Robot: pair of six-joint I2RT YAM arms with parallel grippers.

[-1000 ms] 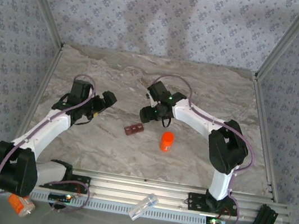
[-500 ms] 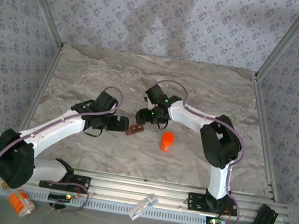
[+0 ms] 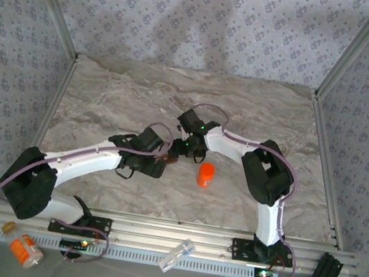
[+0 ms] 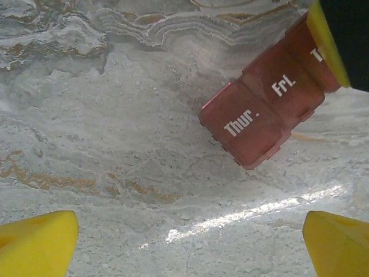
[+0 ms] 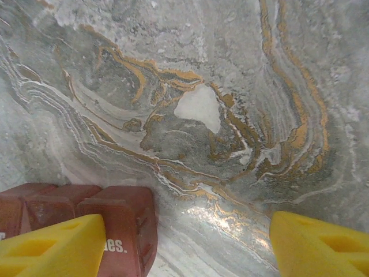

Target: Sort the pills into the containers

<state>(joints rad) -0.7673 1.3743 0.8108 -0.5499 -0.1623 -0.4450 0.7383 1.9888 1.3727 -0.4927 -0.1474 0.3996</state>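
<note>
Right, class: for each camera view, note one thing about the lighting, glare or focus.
Top external: soft grey shadows fall on the patterned back wall. Left wrist: a bright glare streak crosses the marble table, yet the pill box lettering is sharp. Right wrist: a glossy sheen lies on the marble near the bottom, and the yellow fingertips of the right end effector look slightly soft.

Left hand (image 4: 187,245), right hand (image 5: 184,242) agape
</note>
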